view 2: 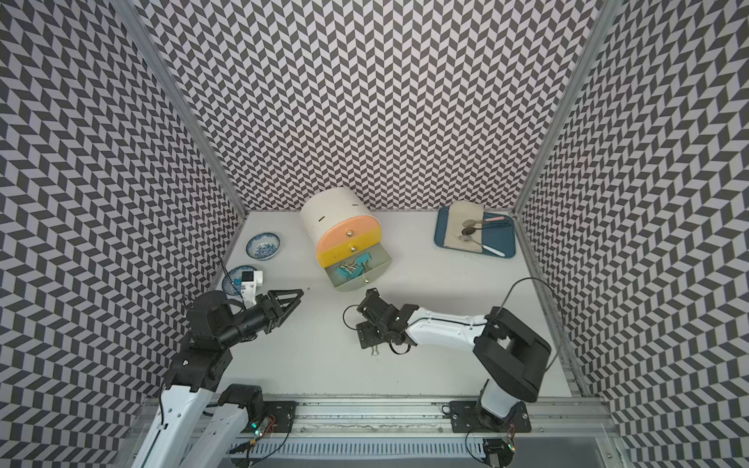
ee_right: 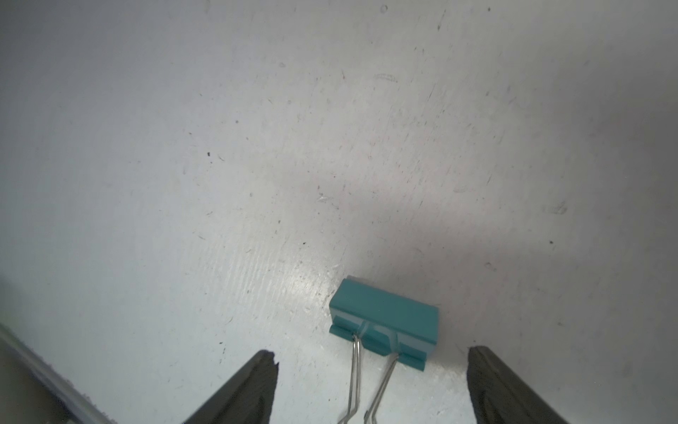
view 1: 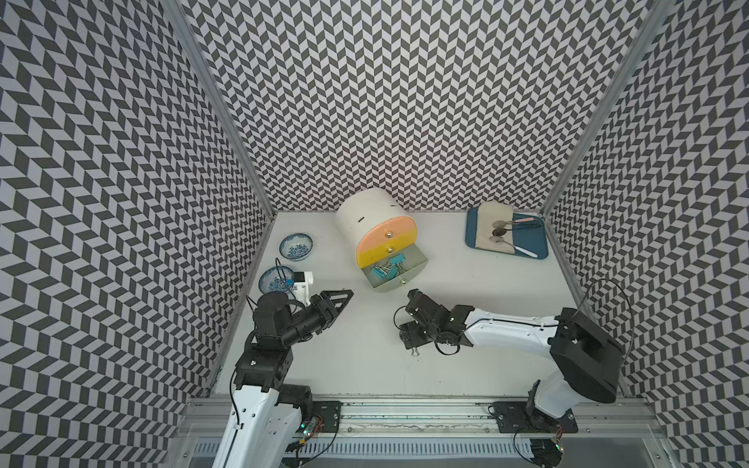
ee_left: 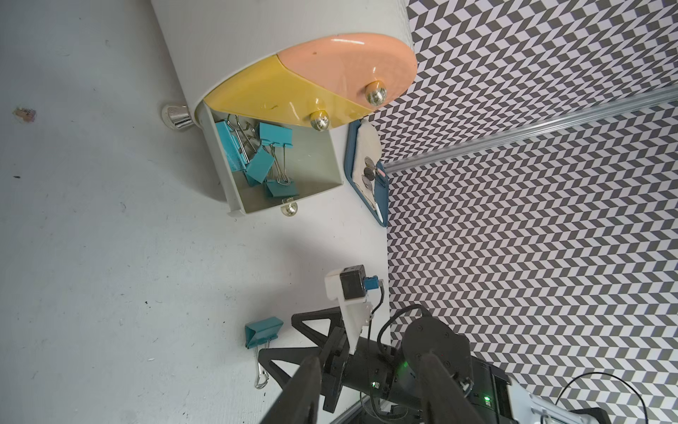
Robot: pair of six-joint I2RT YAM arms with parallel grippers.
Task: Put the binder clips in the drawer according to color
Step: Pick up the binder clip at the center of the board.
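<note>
Bright, even overhead light; soft shadows; glare patch on table (ee_right: 286,282); right wrist view edges soft, perhaps defocused.

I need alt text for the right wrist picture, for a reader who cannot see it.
A teal metal binder clip with silver wire handles lies on the scuffed white table, between the two dark fingertips of the open right gripper, neither touching it.

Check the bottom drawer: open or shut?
Open. The grey-green bottom drawer stands pulled out from the cabinet, and teal binder clips lie visible inside it.
</note>
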